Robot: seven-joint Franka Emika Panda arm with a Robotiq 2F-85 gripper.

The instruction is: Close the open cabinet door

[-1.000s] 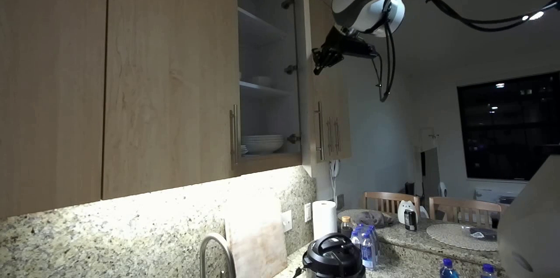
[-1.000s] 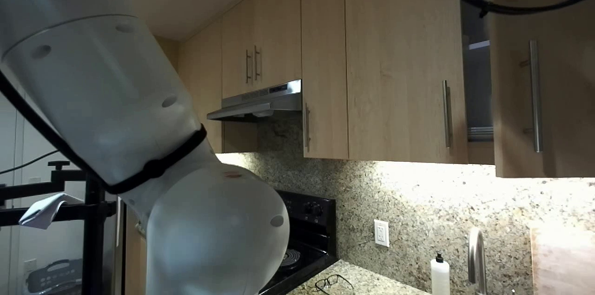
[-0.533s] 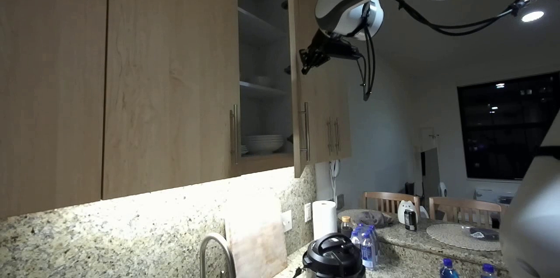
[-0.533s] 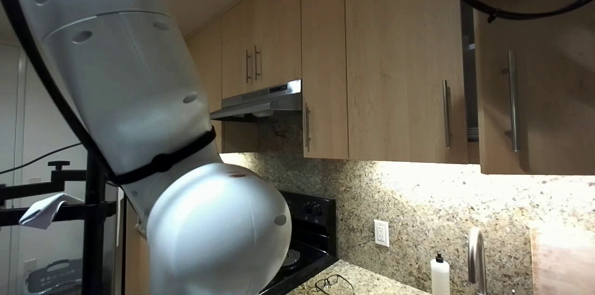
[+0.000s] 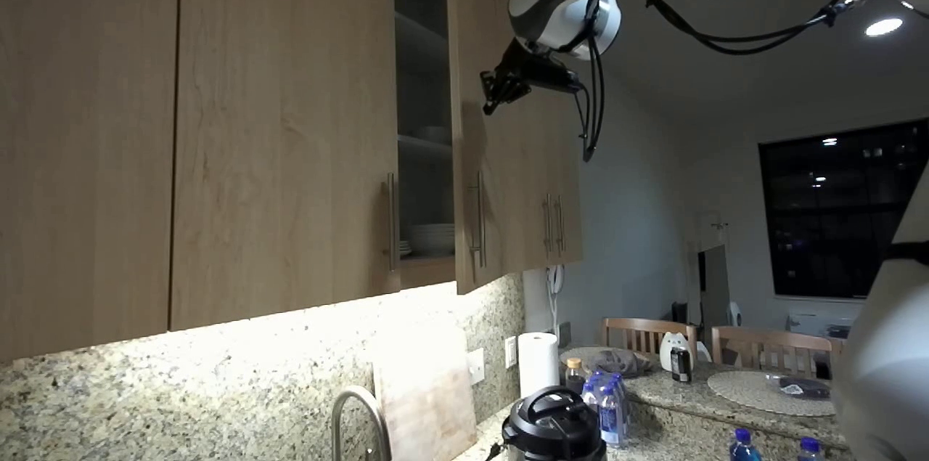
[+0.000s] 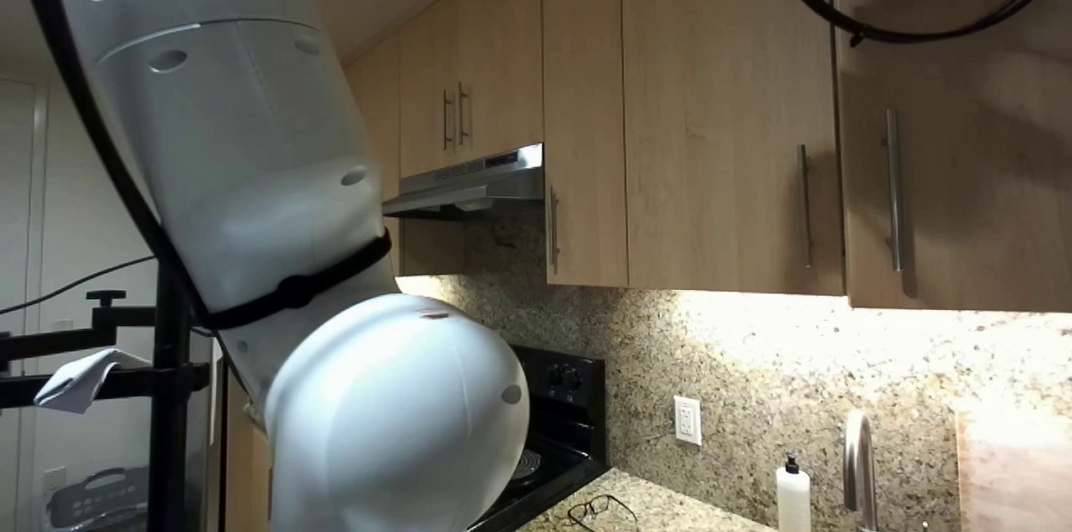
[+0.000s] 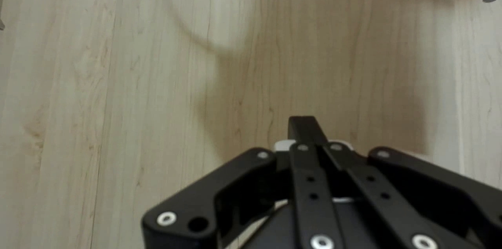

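The cabinet door (image 5: 470, 149) is a light wood panel with a slim metal bar handle (image 5: 481, 221). It stands partly open; a dark gap with shelves shows between its free edge and the neighbouring fixed door. The cabinet door (image 6: 971, 205) also shows at the right in an exterior view, where the gap is barely visible. My gripper (image 5: 488, 94) is in front of the door's face, above the handle. In the wrist view the gripper's fingers (image 7: 308, 123) are together and empty, with light wood behind. I cannot tell whether the fingertips touch the door.
Wide fixed doors (image 5: 287, 120) stand beside the opening. White bowls (image 5: 433, 238) sit on the cabinet's lowest shelf. Below are a faucet (image 5: 359, 403), a cutting board (image 5: 424, 388), a black-lidded cooker (image 5: 555, 417), a paper towel roll (image 5: 538, 363) and water bottles (image 5: 610, 410).
The cabinet door has swung toward the cabinet, and the opening has narrowed. My gripper has moved along with it, leftward in both exterior views.
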